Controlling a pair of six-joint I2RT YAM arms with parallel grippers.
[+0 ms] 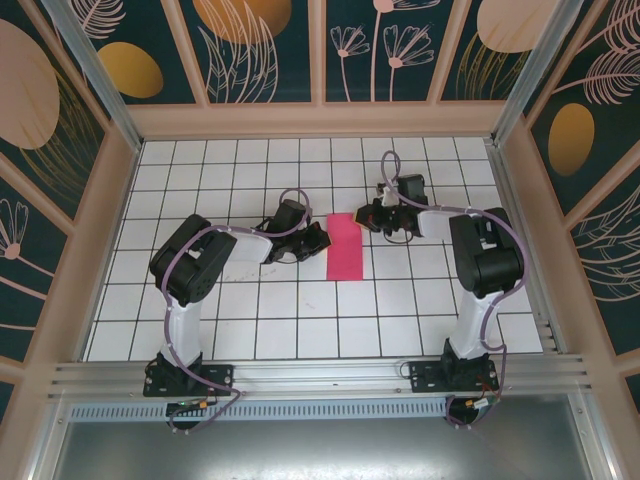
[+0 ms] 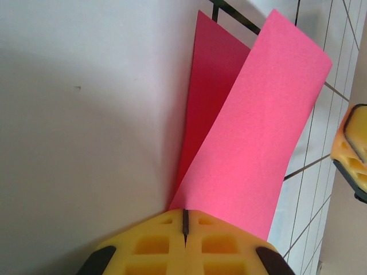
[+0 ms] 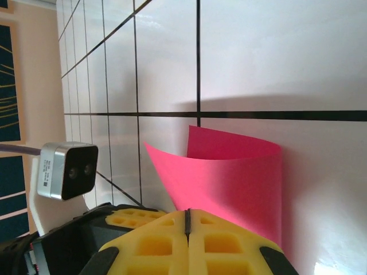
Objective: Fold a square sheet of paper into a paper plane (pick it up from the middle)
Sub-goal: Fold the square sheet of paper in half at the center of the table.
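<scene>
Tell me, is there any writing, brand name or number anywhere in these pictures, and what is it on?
None can be read.
The grey camera has faint marks on its side, too blurred to read.
The pink sheet of paper and the tiled table carry no writing.

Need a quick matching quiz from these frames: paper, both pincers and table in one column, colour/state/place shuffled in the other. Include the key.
Column 1
1. paper
2. left pincer
3. right pincer
4. table

Column 2
A. shut, at the paper's far right corner
B. white with black grid lines
C. pink, folded over, top layer lifted
D. shut, at the paper's left edge

Pairs: 1-C, 2-D, 3-A, 4-B
</scene>
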